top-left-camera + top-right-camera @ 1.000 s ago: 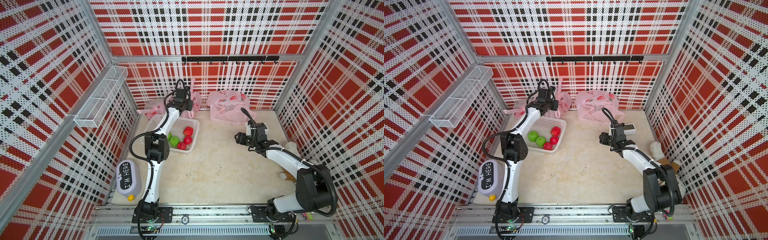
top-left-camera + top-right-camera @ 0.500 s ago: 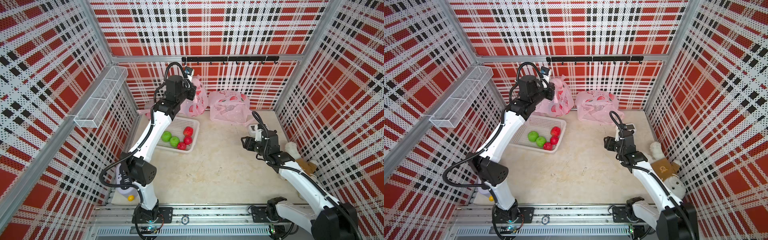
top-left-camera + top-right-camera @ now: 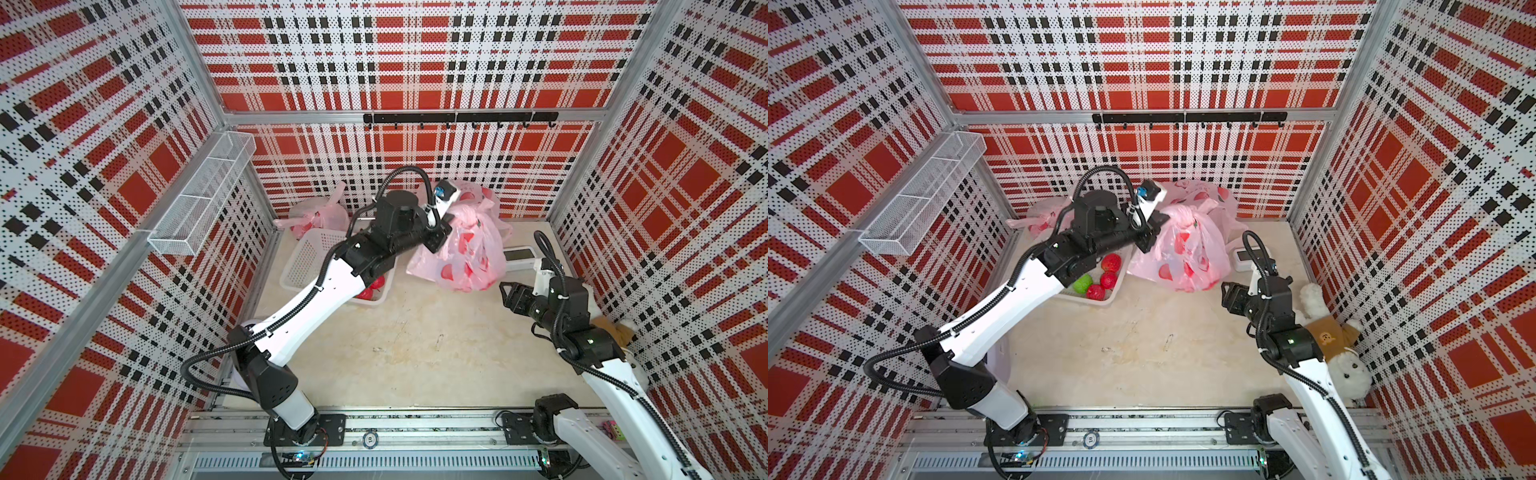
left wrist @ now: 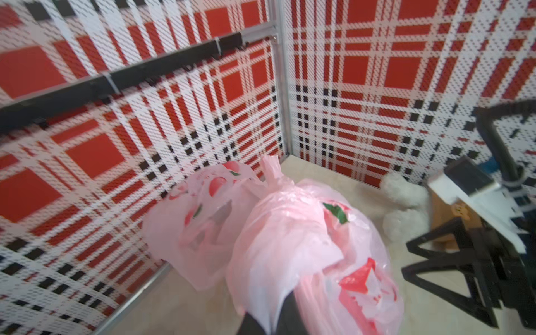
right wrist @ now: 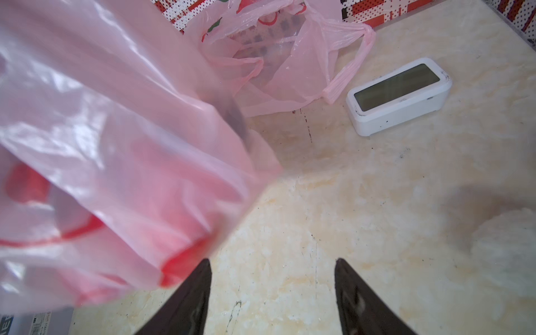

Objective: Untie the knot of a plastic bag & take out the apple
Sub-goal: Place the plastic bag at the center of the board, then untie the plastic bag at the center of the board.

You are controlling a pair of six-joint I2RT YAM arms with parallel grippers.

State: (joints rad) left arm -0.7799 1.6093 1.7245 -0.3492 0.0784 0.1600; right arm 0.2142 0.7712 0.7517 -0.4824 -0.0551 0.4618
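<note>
A pink plastic bag (image 3: 463,253) (image 3: 1183,255) printed with red strawberries hangs just right of the basket. My left gripper (image 3: 441,232) (image 3: 1155,229) is shut on its film just below the knot (image 3: 1185,214) (image 4: 272,171). In the left wrist view the bag (image 4: 304,246) fills the foreground and film is pinched between the dark fingers (image 4: 255,326). My right gripper (image 3: 505,291) (image 3: 1225,293) (image 5: 271,266) stands open and empty over the bare floor, beside the bag's (image 5: 116,159) lower right. The apple is hidden.
A white basket (image 3: 307,257) (image 3: 1113,296) holds red and green fruit (image 3: 1108,262). Two more pink bags lie at the back wall (image 3: 316,214) (image 3: 484,199). A white clock (image 3: 519,253) (image 5: 398,94) and a plush toy (image 3: 1329,332) sit at right. A wire shelf (image 3: 203,199) hangs left.
My left arm lifted the bag from the back wall and swung it right, past the basket. My right arm drew back to the right and its jaws opened a little wider.
</note>
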